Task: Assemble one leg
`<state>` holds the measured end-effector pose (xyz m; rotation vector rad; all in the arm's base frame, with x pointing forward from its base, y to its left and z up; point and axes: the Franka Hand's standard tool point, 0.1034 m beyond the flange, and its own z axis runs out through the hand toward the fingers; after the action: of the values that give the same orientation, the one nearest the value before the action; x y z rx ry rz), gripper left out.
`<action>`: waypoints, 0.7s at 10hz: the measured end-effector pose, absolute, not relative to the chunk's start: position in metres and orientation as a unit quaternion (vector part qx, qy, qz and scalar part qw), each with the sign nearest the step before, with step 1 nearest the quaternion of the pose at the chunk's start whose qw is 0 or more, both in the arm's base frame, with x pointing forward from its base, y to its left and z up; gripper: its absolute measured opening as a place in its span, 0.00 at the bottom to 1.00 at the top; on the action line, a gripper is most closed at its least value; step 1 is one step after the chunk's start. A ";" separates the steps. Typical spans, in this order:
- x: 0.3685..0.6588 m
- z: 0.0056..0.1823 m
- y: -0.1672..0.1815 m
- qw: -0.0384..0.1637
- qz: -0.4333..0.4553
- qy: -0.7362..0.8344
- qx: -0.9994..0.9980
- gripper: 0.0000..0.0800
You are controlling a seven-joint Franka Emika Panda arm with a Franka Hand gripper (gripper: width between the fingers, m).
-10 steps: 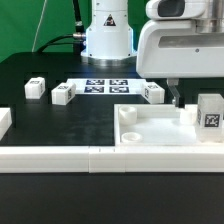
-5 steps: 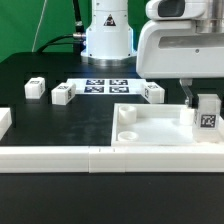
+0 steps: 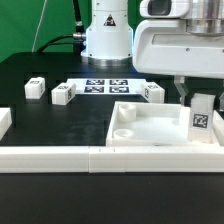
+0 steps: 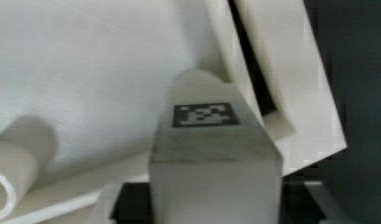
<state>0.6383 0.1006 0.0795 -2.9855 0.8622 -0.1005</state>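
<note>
My gripper (image 3: 200, 98) is shut on a leg (image 3: 201, 115), a small white block with a black-and-white tag on its face. It holds the leg upright over the exterior view's right part of the big white tray-like piece (image 3: 150, 128). In the wrist view the leg (image 4: 212, 150) fills the middle between the dark fingers (image 4: 134, 200), with the tray-like piece's rim (image 4: 276, 70) behind it. Three more legs lie on the black table: one (image 3: 35, 88), one (image 3: 62, 95) and one (image 3: 153, 92).
The marker board (image 3: 103, 86) lies at the back by the robot base (image 3: 106, 35). A white rail (image 3: 60, 156) runs along the front edge, with a white block (image 3: 4, 122) at the exterior view's left.
The gripper with the leg has barely moved and is still over the tray-like piece's right part.
</note>
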 end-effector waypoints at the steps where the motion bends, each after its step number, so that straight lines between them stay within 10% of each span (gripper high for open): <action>1: 0.637 0.080 0.093 0.012 -0.033 0.328 -0.944 0.37; 4: 0.637 0.080 0.085 0.008 -0.034 0.386 -0.922 0.41; 7: 0.637 0.079 0.086 0.008 -0.034 0.383 -0.923 0.76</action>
<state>0.6369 0.0859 0.0788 -2.8855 1.1960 -0.1073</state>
